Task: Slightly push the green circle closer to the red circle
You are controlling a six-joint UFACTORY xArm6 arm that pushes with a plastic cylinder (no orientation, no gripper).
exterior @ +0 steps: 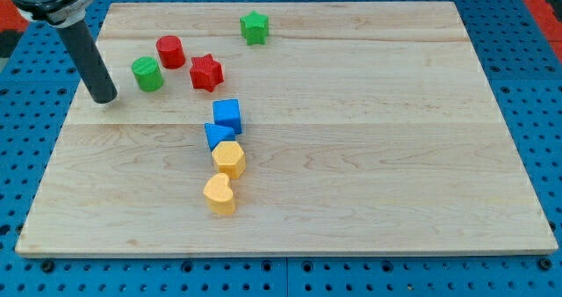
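Observation:
The green circle point(147, 74) stands on the wooden board near the view's upper left. The red circle point(170, 51) is just up and right of it, with a small gap between them. My tip point(104, 98) rests on the board to the left of the green circle and slightly below it, a short gap away, not touching it. The dark rod rises from there toward the view's top left corner.
A red star point(206, 72) lies right of the two circles. A green star point(255, 27) is near the view's top. A blue cube point(227, 114), a blue triangle point(218, 135), a yellow hexagon point(229, 158) and a yellow heart point(219, 194) form a column at mid-board. The board's left edge point(61, 130) is near the tip.

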